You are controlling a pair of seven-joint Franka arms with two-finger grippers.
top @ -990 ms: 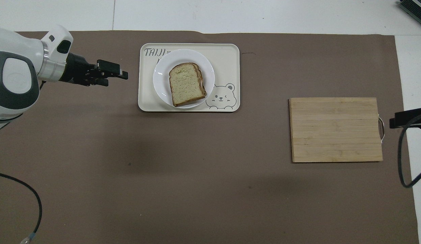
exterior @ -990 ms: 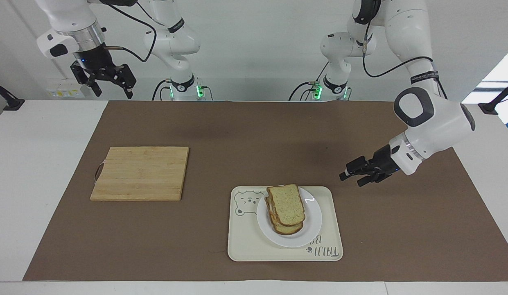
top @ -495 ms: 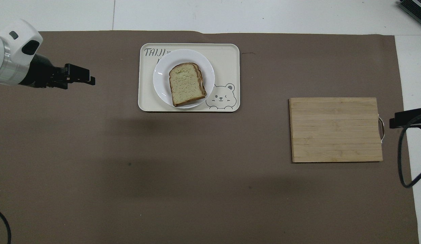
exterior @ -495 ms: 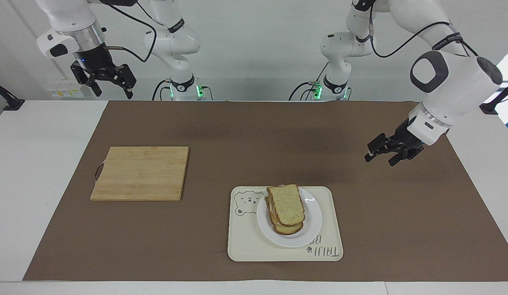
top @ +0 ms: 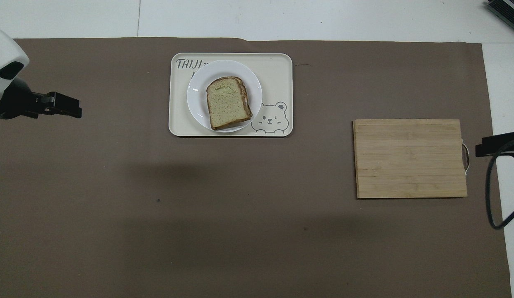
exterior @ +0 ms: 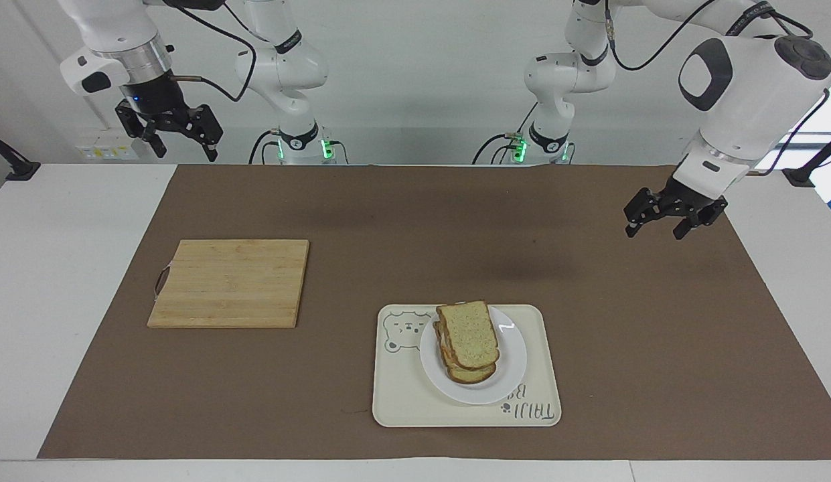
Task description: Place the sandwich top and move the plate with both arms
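I see the sandwich top [exterior: 469, 333] stacked on the plate [exterior: 512, 371], long axis running toward the robots, rounded end farther; left gripper [exterior: 664, 223] and right gripper [exterior: 181, 140] hang wide, empty.

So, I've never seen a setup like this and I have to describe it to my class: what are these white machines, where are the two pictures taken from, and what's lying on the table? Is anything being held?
These are two white robot arms bolted at one end of a table, each ending in a black two-finger gripper. One picture looks at them from across the table; the other looks steeply down from above their own end.

On the brown mat lie a wooden cutting board toward the right arm's end and a cream tray with a bear drawing. On the tray sits a white plate with a stacked sandwich; its top slice is already in place.

Nothing is held. The left gripper hangs open over the mat at the left arm's end. The right gripper waits open, raised near its base.
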